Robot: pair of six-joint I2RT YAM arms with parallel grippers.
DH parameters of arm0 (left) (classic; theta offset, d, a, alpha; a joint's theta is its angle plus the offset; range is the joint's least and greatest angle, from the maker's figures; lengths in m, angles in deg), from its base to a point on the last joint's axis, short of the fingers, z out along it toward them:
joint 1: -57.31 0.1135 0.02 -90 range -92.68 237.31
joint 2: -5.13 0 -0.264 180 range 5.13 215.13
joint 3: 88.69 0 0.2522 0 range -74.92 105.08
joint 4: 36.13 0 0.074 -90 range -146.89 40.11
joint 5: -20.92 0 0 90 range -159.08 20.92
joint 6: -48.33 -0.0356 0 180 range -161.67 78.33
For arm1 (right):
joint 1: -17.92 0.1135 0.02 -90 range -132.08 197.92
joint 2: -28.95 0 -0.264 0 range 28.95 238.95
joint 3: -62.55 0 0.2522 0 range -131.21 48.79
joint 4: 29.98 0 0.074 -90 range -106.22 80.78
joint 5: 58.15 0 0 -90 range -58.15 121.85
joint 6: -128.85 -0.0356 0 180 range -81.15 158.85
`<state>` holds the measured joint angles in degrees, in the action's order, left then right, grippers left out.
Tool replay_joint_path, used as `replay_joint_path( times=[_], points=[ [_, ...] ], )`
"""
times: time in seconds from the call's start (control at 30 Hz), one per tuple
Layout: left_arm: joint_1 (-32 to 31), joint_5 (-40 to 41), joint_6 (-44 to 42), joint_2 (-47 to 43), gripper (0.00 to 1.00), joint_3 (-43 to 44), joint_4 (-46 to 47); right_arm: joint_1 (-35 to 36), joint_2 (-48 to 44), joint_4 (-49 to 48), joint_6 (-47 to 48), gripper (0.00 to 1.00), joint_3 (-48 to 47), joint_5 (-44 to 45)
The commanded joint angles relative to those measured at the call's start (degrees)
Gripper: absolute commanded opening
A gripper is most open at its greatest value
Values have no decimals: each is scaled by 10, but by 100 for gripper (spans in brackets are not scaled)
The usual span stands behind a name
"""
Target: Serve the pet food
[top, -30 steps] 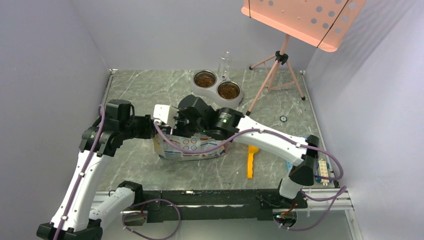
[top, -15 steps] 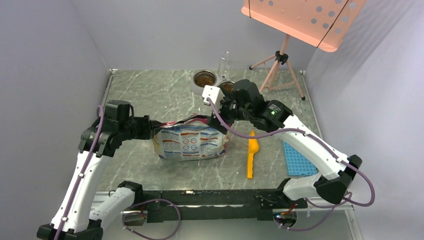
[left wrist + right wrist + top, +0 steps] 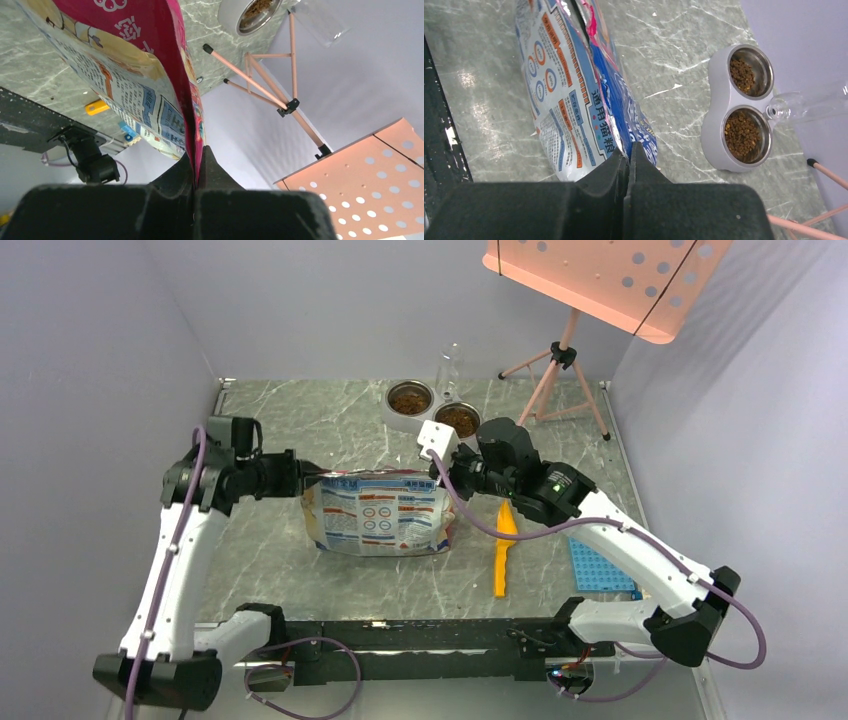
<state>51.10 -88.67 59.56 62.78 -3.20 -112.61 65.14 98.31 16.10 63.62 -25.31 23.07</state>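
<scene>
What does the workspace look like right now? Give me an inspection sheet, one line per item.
Surface: grey marbled table, no spill seen.
Job's things: pet food lies in both bowls of the double feeder; printed bag held between the grippers; yellow scoop lies beside it, untouched.
Clutter: blue studded mat; clear bottle behind the feeder.
Grippers: left gripper shut on the bag's top edge; right gripper shut on its opposite corner.
Cables: purple cables run along both arms, no snag seen.
Surroundings: pink music stand; plain walls.
</scene>
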Motion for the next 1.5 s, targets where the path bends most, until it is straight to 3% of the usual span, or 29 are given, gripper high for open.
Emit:
replay_joint_path(
  times=[0.0,0.17,0.37,0.4,0.47,0.5,0.63,0.77,0.97,1.1,1.13,1.17,1.2,1.3,1.47],
  points=[
    [59,48,-43,46,0,108,14,-41,-65,-2,1,0,-7,162],
    [58,20,-46,51,0,119,22,-41,-50,-8,-3,0,-42,149],
    [58,-20,-27,18,0,55,32,-27,0,131,31,0,-98,-16],
    [56,-31,-22,14,0,40,38,-17,5,128,24,10,-96,-16],
    [54,-43,-12,2,0,17,55,-5,15,105,2,49,-94,-38],
    [55,-41,-7,-4,0,9,61,-1,22,94,-5,59,-97,-51],
    [54,-36,-4,-16,0,6,61,3,46,11,-36,82,-93,-69],
    [55,-47,-10,-9,0,8,53,12,118,-5,-38,84,-152,-124],
    [55,-39,-5,-9,0,15,57,77,212,32,-2,81,-249,-36],
    [54,-35,3,-9,0,17,55,96,229,33,-11,70,-264,-22],
    [55,-33,7,-8,0,18,55,97,224,32,-12,61,-255,-16],
    [54,-30,9,-8,0,19,56,97,219,30,-12,37,-245,-1],
    [55,-27,11,-8,0,21,55,97,212,28,-14,3,-234,34],
    [56,-18,10,-6,0,30,47,87,177,36,0,0,-188,82],
    [56,-17,8,-4,0,26,45,70,137,44,-16,0,-151,77]
  ],
)
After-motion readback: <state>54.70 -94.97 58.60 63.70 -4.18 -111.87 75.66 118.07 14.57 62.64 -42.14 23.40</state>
